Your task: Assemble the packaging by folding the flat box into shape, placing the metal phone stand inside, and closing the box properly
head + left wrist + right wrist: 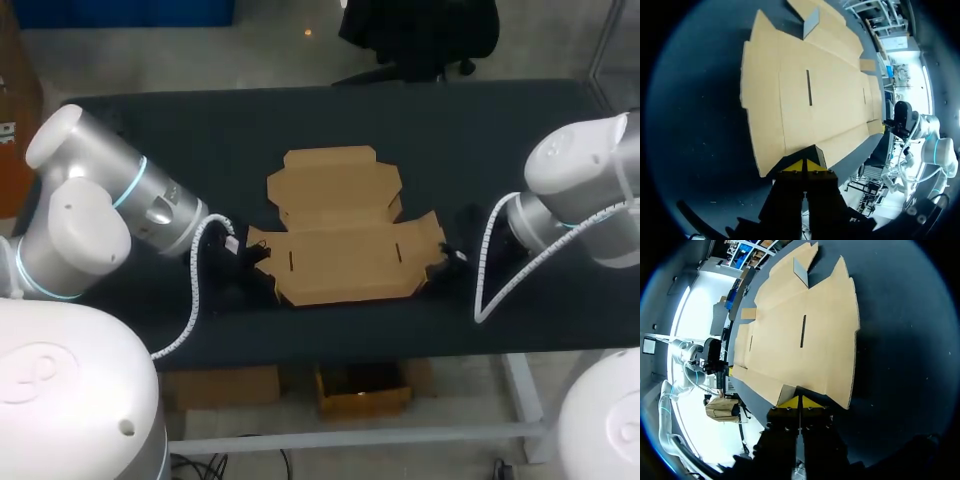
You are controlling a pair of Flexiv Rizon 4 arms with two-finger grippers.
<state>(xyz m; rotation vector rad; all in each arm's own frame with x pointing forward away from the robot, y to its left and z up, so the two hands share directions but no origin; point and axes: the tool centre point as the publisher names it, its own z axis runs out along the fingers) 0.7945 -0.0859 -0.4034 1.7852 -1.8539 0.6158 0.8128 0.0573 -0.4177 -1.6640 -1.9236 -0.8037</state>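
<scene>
The flat brown cardboard box (340, 235) lies unfolded in the middle of the black table, its lid panel toward the far side. My left gripper (252, 258) is shut and rests low at the box's left side flap. In the left wrist view its yellow tips (804, 166) meet at the edge of a small, slightly raised flap (815, 151). My right gripper (452, 256) mirrors it at the right side flap, shut, its tips (800, 402) against a small raised flap (786, 392). Two small tabs stand up, one at each side of the far panel. No metal phone stand shows in any view.
The black table (150, 140) has open surface to the left, right and far side of the box. Its front edge (350, 350) runs in front of the box's near flap. Coiled white cables (195, 290) hang from both wrists.
</scene>
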